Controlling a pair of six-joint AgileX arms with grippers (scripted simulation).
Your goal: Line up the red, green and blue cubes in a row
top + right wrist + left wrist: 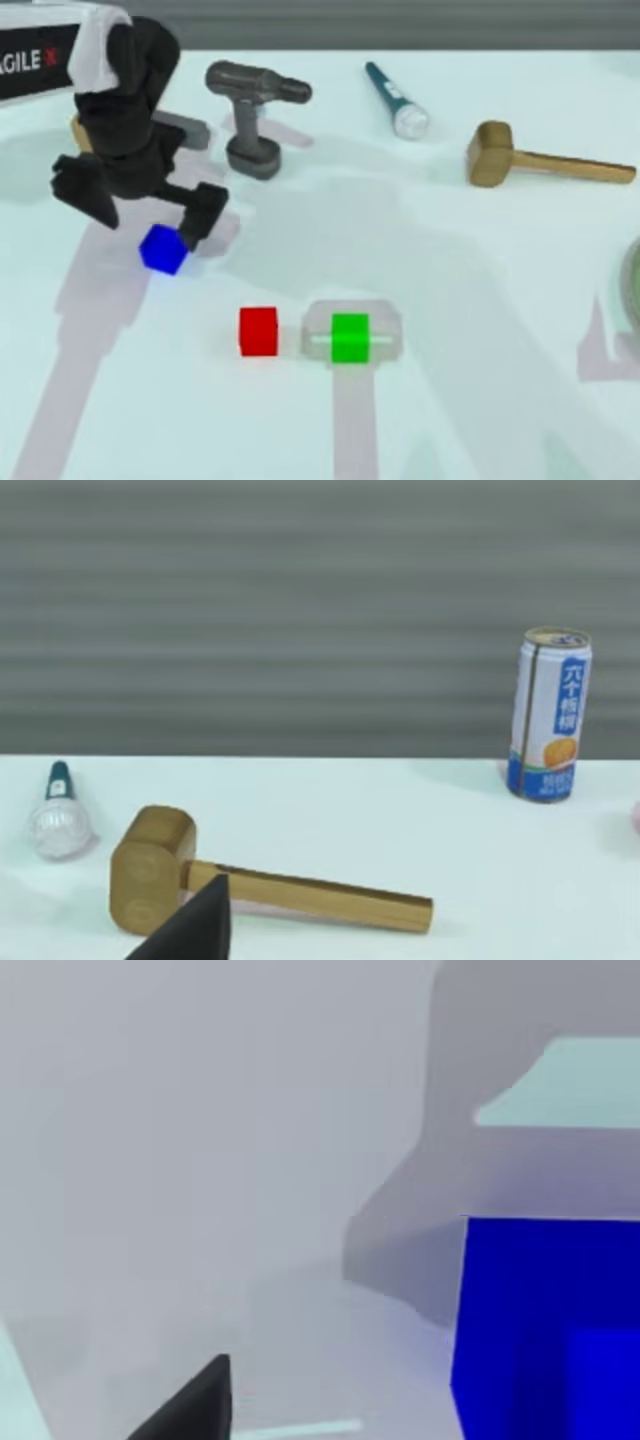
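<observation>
While red (258,331) and green (350,338) sit aligned, you still must place blue (163,249); the left gripper's (150,215) hold can't be told.

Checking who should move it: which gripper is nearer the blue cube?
Left. The left gripper sits right at the blue cube; the right gripper is outside the top view, its wrist camera facing the mallet.

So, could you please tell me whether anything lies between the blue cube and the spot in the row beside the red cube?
Nothing visible does. The blue cube sits at the left hand, up and left of the red cube in the top view, with bare table between them. The green cube lies on the red cube's far side, and the drill stands farther back.
</observation>
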